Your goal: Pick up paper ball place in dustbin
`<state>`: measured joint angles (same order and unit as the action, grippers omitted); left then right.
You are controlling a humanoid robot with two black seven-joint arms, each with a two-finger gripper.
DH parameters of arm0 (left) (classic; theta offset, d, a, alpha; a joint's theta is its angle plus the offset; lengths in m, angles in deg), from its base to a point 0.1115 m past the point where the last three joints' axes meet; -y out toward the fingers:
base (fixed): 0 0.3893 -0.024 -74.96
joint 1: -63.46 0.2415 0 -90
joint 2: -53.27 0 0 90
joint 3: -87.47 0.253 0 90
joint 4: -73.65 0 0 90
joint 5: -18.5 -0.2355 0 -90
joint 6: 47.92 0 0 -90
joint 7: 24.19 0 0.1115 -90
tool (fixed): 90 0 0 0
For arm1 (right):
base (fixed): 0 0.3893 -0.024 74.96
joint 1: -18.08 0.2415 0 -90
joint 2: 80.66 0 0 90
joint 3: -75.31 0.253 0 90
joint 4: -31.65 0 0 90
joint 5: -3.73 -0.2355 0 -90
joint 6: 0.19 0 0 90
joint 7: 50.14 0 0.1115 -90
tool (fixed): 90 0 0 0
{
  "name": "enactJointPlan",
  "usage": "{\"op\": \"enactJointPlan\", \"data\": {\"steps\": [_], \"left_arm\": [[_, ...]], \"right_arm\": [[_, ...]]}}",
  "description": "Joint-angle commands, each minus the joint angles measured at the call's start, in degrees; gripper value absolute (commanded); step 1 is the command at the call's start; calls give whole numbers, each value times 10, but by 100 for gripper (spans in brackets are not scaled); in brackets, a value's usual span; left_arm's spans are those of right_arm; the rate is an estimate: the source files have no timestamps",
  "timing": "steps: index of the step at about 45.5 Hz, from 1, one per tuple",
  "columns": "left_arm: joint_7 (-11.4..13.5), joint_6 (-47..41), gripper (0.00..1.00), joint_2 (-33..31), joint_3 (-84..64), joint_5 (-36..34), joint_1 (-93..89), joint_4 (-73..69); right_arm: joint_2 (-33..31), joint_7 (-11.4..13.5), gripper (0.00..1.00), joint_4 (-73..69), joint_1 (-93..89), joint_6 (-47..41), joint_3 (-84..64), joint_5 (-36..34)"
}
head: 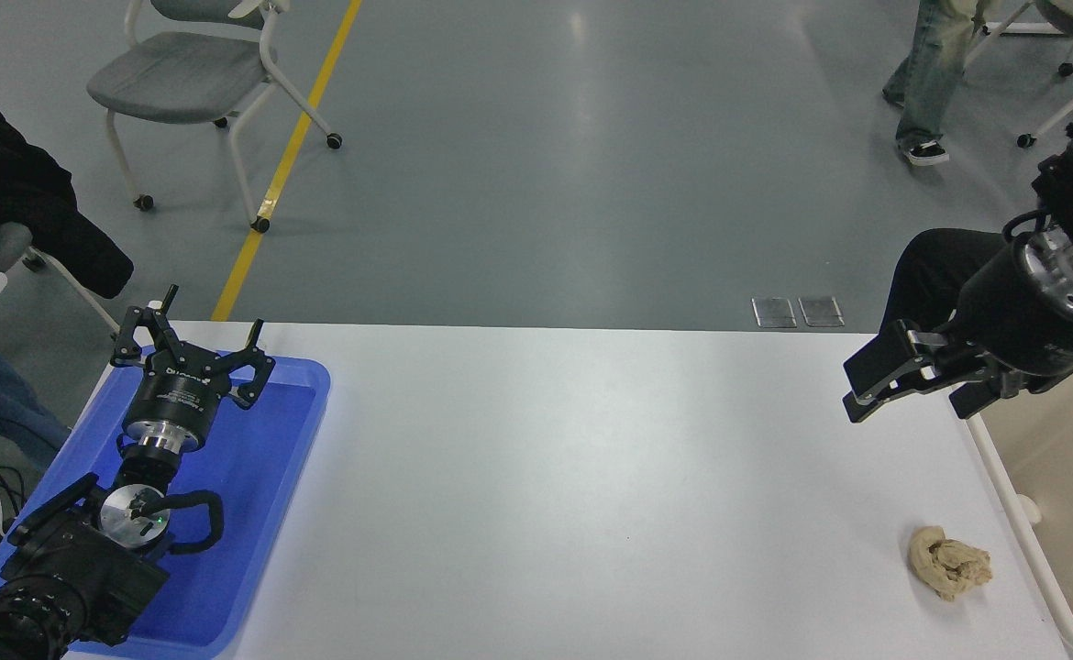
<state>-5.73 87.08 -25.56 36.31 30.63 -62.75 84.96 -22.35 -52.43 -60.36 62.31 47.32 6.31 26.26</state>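
Observation:
The paper ball (949, 562), a lumpy tan wad, lies on the white table (591, 477) near its front right corner, just left of the dustbin. The dustbin (1004, 486) is cream-white with beige inner walls and stands at the table's right edge, partly cut off by the picture. My right gripper (917, 396) hangs open and empty above the table's far right part, beside the bin's far corner and well beyond the ball. My left gripper (190, 344) is open and parked over the blue tray at the lower left.
A shallow blue tray (289, 440) lies at the table's left end under the left arm. A person in dark trousers (935, 266) sits behind the right arm. Chairs and a walking person are on the floor beyond the table.

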Motion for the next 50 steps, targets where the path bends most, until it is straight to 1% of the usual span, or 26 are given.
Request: {"op": "enactJointPlan", "data": {"steps": [1,4,9,20,23,29,40,45,50], "left_arm": [[0,0,100,0,0,0,0,0],[0,0,100,0,0,0,0,0],[0,0,100,0,0,0,0,0],[0,0,100,-1,0,0,0,0],[0,0,100,0,0,0,0,0],[0,0,100,-1,0,0,0,0],[0,0,100,-1,0,0,0,0],[0,0,100,-1,0,0,0,0],[0,0,100,-1,0,0,0,0]], "right_arm": [[-1,0,100,16,-30,8,3,1],[-12,0,100,26,-46,15,3,3],[-45,1,100,41,-78,22,3,30],[-108,1,100,84,-162,47,5,169],[-121,0,100,100,-201,70,18,204],[-130,1,100,126,-295,150,56,255],[-130,2,100,191,-447,186,140,269],[-130,19,100,221,-502,202,170,285],[-130,19,100,254,-560,206,209,293]]}}
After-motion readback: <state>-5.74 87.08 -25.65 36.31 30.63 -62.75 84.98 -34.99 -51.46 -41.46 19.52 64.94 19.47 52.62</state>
